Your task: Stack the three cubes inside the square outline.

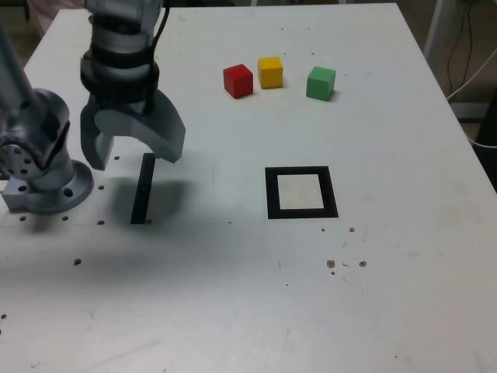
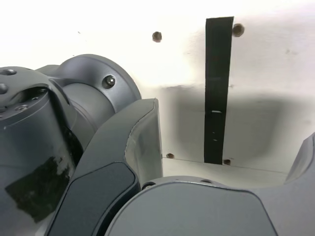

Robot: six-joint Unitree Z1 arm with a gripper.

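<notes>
Three cubes sit in a row at the far side of the white table: red point(image 1: 238, 81), yellow point(image 1: 270, 71) and green point(image 1: 321, 82), each apart from the others. The square outline point(image 1: 301, 192), a thick black frame with a white centre, lies nearer the front, with nothing in it. My gripper point(image 1: 133, 158) hangs open over the table at the exterior view's left, far from the cubes, with nothing between its jaws. In the wrist view the gripper point(image 2: 231, 147) stands wide open and no cube or square shows.
A thin black strip point(image 1: 143, 189) lies on the table just under the gripper, also in the wrist view as the strip point(image 2: 217, 88). The arm's grey base point(image 1: 43, 167) stands at the exterior view's left edge. Small dark holes point(image 1: 345, 263) dot the table point(image 1: 233, 295).
</notes>
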